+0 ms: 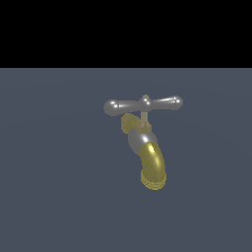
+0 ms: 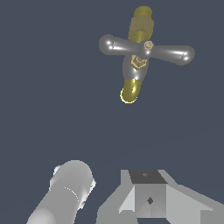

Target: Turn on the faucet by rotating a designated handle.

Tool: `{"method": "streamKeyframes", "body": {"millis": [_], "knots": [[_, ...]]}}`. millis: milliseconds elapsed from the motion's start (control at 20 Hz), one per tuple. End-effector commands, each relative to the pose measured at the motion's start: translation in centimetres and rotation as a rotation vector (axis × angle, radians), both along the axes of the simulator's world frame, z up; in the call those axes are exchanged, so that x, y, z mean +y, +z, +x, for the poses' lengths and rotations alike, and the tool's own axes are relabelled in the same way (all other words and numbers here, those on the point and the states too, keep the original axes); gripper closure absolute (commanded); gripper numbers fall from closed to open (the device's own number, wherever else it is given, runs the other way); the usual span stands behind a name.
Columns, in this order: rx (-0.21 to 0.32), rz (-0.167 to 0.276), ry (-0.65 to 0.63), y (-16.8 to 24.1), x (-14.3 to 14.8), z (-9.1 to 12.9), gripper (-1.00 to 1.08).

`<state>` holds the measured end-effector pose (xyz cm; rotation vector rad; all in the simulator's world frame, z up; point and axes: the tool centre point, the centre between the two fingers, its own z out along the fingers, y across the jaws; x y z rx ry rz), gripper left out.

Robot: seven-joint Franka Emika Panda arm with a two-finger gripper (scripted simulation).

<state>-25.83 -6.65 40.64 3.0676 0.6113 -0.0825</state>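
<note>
Approaching is the step in hand, judged from the gap: gripper (image 2: 148, 197) well apart from the small tap with rounded silver-grey body and curved brass-yellow spout (image 1: 145, 142), and absent from the exterior view altogether. Shows in the wrist view only as a grey angular block beside a pale grey cylinder (image 2: 65, 192) of the arm. No fingertips visible, so cannot tell whether spread or closed.

To do it well: close in on one rounded knob end of the shiny silver crossbar handle (image 1: 144, 103) rather than on the central hub, for the longest lever about the thin brass stem (image 1: 144, 117). Come in level with the bar and stay above the brass side fitting (image 1: 129, 122). Contact low on the spout (image 1: 153, 166) would turn nothing. Push across the bar, not along it, and follow the arc so contact does not slip off the rounded end. Likely risk: glancing off the glossy knob.

Sits near the middle of the exterior view on a plain dark blue-grey surface (image 1: 49, 197), with nothing else beside it. Long axis of the handle close to horizontal, running from the exterior view's left to its right, the right end a touch higher. Spout curving down and toward that camera, ribbed rim lowest. In the wrist view, handle lying crosswise over the line of fitting, body and spout, making a cross shape.
</note>
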Motion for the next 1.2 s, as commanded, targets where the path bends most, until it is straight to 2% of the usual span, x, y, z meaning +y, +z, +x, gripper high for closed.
{"method": "streamKeyframes", "body": {"millis": [0,550,1150], "knots": [[-0.001,0.002,0.061,-0.9,-0.8,0.2,1.08],[-0.005,0.011,0.322,-4.8,-4.1,1.9,1.08],[-0.009,0.019,0.607,-9.0,-7.0,4.6,1.08]]}}
